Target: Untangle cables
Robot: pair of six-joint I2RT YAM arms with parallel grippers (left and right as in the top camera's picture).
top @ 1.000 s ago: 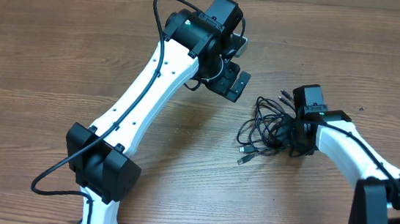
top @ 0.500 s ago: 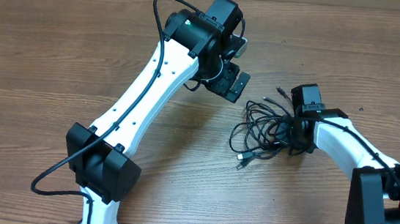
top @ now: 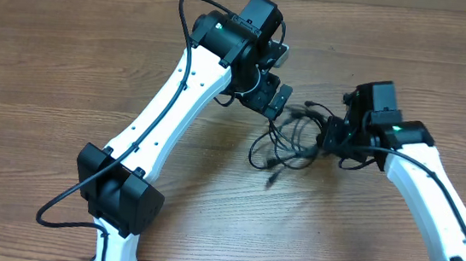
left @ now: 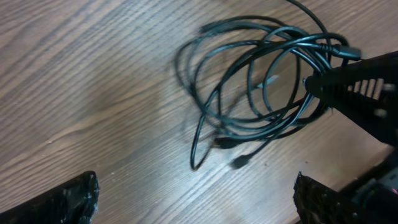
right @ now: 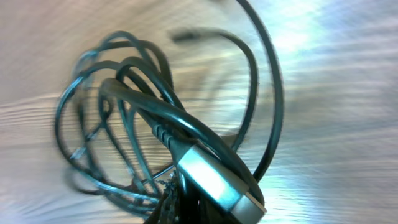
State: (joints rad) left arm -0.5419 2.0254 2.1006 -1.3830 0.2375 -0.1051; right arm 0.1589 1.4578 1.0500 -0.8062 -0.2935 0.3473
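The cables (top: 288, 140) are a tangle of thin black loops in mid-table, with loose ends trailing toward the front. My right gripper (top: 332, 138) is shut on the tangle's right side and holds it up a little. In the right wrist view the loops (right: 124, 118) fan out from the jaws, and a silver plug (right: 217, 180) lies right across my gripper (right: 199, 214). My left gripper (top: 270, 98) hangs open just left of the tangle. In its own view the cables (left: 261, 81) lie ahead of the wide-apart fingertips (left: 62, 199), with the right gripper's black finger (left: 360, 93) at their right.
The wooden table (top: 48, 87) stretches bare to the left and front. The left arm's white link (top: 166, 115) runs diagonally from its base (top: 119, 197). A thick black arm wire (top: 184, 10) loops above its wrist.
My right gripper has shut on the cables and swung up and left, lifting and dragging the tangle toward the left gripper. The left arm has stayed put.
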